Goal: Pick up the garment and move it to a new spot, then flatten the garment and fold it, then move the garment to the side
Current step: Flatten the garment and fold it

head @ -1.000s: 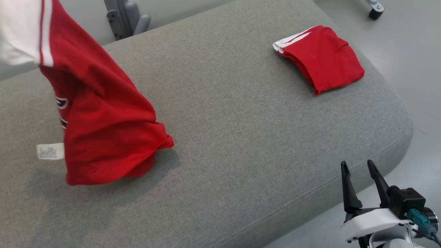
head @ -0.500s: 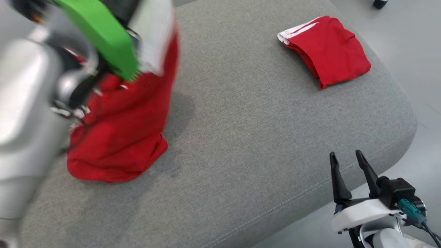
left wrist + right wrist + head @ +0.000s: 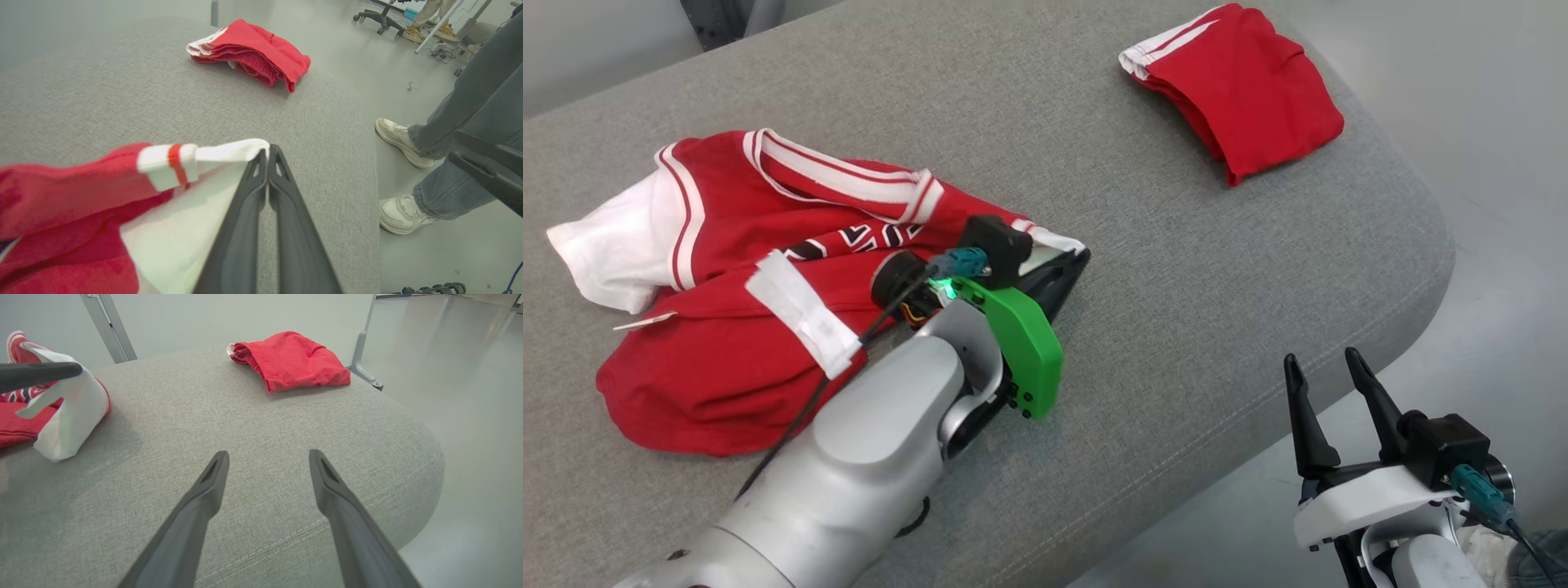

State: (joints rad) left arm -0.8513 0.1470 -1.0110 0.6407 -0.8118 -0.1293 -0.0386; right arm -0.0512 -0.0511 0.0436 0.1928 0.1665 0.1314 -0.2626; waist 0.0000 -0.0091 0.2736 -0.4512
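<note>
Left jaws grip the white hem of the crumpled garment [image 3: 727,359] at 9 o'clock on the worktop [image 3: 1176,269], bare grey padding running to a folded red cloth [image 3: 1241,86] by the 1 o'clock edge, right jaws wide, empty, beyond the 5 o'clock rim.

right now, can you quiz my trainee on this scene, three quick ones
1. What surface does the folded red cloth lie on?
2. The left gripper is shut on: A the crumpled red-and-white jersey; B the folded cloth; C nothing.
3. True or false: the right gripper holds fabric.
Key: 1 the grey fabric cushion; 2 A; 3 false, it is open and bare.
</note>
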